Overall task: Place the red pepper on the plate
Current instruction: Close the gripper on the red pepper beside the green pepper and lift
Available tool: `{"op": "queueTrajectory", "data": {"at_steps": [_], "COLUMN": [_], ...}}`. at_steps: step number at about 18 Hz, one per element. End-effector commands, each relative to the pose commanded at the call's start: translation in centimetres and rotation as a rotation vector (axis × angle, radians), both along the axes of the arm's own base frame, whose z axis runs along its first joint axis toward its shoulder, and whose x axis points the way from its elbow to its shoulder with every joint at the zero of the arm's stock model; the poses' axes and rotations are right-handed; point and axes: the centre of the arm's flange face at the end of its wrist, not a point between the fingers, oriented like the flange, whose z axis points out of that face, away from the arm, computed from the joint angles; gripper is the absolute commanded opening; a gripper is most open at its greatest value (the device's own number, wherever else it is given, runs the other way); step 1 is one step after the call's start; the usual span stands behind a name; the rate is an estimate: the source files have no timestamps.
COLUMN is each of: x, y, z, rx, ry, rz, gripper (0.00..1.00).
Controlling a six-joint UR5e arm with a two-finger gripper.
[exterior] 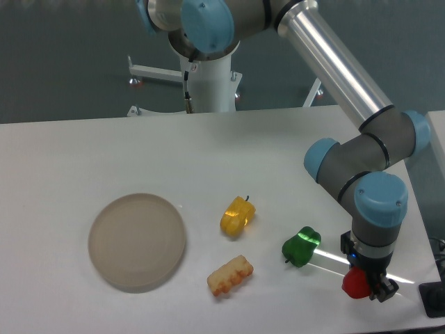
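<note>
Gripper (pixel 368 287) closed around red pepper (pixel 355 283), near right table (pixel 208 153) edge | plate (pixel 137 241) far left, bare

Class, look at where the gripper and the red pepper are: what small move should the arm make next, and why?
Probably move left a little, toward the plate. The gripper seems closed on the red pepper raised near the table's right edge, while the plate lies far across, with the green pepper and yellow pepper between.
</note>
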Motion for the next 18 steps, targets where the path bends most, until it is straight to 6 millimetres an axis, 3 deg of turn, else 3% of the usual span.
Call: {"op": "queueTrajectory", "data": {"at_steps": [7, 12, 18], "x": [0.5, 1.9, 7.6], "y": [-0.1, -0.6, -1.3], "z": [0.2, 1.7, 4.5], "rx": [0.0, -0.002, -0.002], "ry": [-0.006, -0.015, -0.054], "rz": [0.013, 0.028, 0.092], "gripper": [0.64, 0.64, 0.64]}}
